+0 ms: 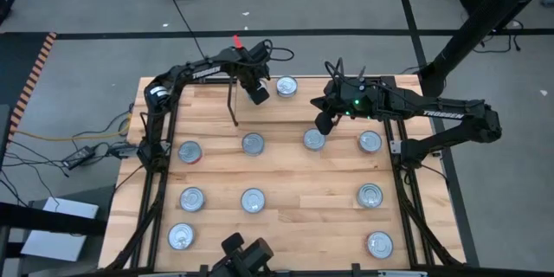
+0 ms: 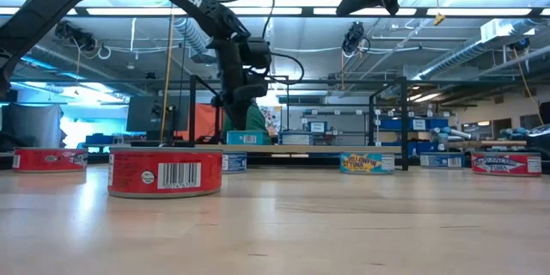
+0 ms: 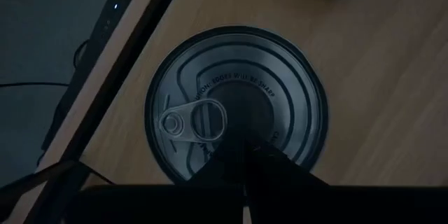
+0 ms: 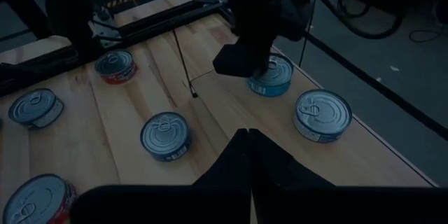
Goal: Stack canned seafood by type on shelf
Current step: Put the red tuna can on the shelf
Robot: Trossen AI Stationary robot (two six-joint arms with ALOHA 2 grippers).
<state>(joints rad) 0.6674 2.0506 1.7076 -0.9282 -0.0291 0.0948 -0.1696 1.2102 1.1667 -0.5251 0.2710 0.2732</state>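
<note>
The left arm reaches across the far edge of the table; the left gripper (image 1: 260,95) hangs over the far tin (image 3: 236,105), fingers pressed together and grasping nothing; in the left wrist view the joined fingertips (image 3: 243,157) sit above the lid, and contact with it cannot be confirmed. The right arm extends inward from the right side; the right gripper (image 1: 323,125) hovers above the wooden table (image 1: 286,173), near a tin (image 1: 313,139) in the second row; its fingers are likewise clenched and empty.

The canned seafood lies flat, lids upward, spread apart in loose rows; none is stacked. Each tin is a low round can with a ribbed silver lid and a ring pull; being round, it has no long axis; its short axis stands vertical. On the far tin the ring pull (image 3: 173,123) lies off-centre, toward the table's edge. Side labels differ: the nearest tin in the low view (image 2: 165,172) is red with a barcode; another (image 2: 367,163) is teal. The shelf upright (image 1: 232,104), a thin black wire, stands beside the left gripper.
</note>
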